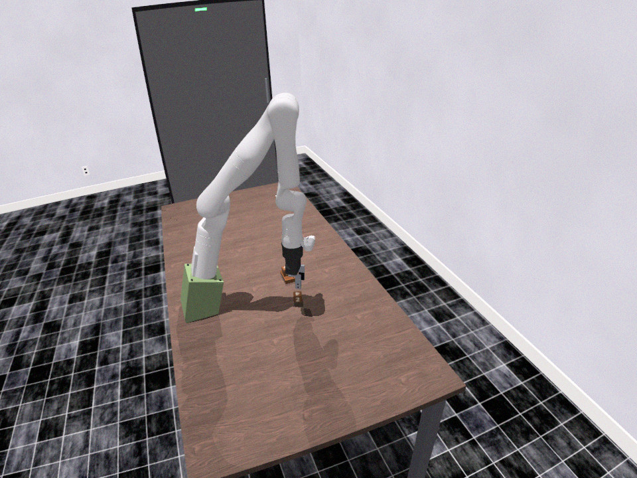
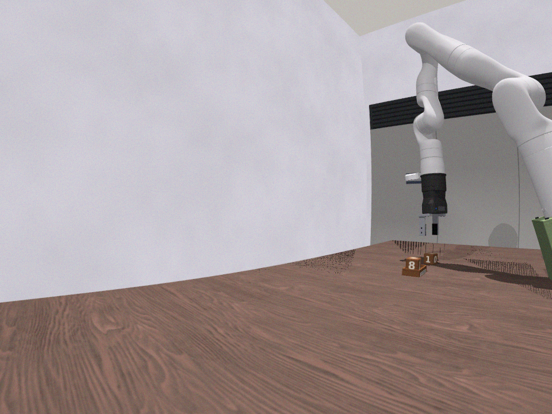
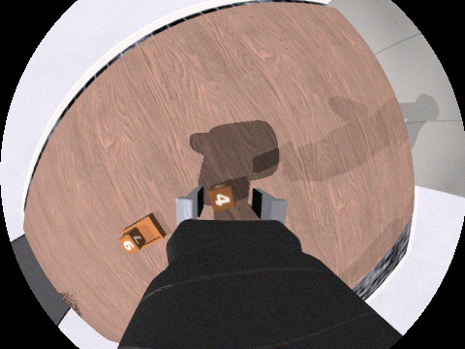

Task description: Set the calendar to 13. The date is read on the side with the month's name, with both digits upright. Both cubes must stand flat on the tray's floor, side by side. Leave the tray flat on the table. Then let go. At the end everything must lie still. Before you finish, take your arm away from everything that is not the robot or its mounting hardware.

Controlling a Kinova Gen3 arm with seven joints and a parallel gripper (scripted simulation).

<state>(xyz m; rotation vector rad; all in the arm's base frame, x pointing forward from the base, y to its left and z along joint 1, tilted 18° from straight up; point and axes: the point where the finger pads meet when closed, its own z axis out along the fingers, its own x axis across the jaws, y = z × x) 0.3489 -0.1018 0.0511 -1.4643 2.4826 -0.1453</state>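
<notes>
Loose cube, below open gripper

Cube (image 1: 297, 299) (image 2: 430, 259) (image 3: 222, 198): one, beneath the gripper (image 1: 298, 283) (image 2: 428, 232) (image 3: 228, 198), fingers apart, unladen. Tray (image 1: 287, 279) (image 2: 413, 272) (image 3: 156, 228): off to one side, holding second cube (image 2: 413, 263) (image 3: 132, 243). Table (image 1: 308, 370) (image 2: 267, 347) (image 3: 145, 97): brown woodgrain. Room: pale walls (image 1: 462, 103) (image 2: 178, 133), dark tiled floor (image 1: 87, 309).

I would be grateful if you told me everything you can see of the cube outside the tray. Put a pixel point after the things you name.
The loose cube (image 1: 297, 299) (image 2: 430, 259) (image 3: 222, 198) looks wooden, brown with pale digits: 4 on top, 1 and 0 on two sides in the exterior view. It sits flat on the table, beneath the open gripper (image 1: 298, 285) (image 2: 428, 233) (image 3: 228, 198), apparently untouched by the fingers.
</notes>
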